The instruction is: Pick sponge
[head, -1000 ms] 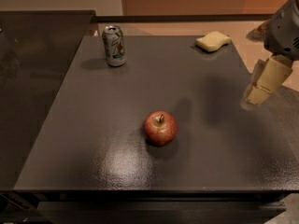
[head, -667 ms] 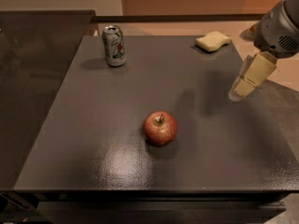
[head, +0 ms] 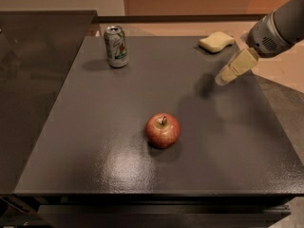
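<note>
The sponge (head: 216,42), a pale yellow-cream soft block, lies on the dark table (head: 95,127) near its far right corner. My gripper (head: 223,78), with beige angular fingers, hangs above the table's right side, in front of the sponge and apart from it. The grey arm comes in from the upper right. The gripper holds nothing.
A red apple (head: 162,130) sits near the middle of the table. A green and white drink can (head: 116,46) stands upright at the far left. A dark counter (head: 28,70) adjoins the table on the left.
The gripper has moved left and toward the back of the table, closer to the sponge. The sponge, apple and can have not moved.
</note>
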`<action>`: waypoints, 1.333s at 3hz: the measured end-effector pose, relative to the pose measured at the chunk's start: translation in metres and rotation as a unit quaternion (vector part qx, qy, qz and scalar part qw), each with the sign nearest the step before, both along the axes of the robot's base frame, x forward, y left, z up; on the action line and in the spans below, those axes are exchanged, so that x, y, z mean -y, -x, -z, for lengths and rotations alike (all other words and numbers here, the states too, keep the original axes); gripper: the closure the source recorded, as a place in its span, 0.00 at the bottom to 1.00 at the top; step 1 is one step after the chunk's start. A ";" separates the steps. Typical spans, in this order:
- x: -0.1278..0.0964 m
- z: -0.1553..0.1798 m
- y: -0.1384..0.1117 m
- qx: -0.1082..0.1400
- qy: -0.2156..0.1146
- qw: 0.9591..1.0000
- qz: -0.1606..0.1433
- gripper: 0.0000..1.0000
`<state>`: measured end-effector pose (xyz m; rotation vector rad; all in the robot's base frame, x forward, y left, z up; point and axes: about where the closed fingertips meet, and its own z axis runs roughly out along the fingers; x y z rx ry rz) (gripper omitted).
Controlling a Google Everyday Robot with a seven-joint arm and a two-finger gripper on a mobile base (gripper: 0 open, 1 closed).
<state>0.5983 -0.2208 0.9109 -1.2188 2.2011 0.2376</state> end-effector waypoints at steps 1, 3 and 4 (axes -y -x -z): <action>0.013 0.017 -0.040 0.000 -0.045 0.998 0.054 0.00; 0.053 0.044 -0.131 0.021 -0.123 0.983 0.136 0.00; 0.057 0.049 -0.143 0.024 -0.129 0.981 0.143 0.00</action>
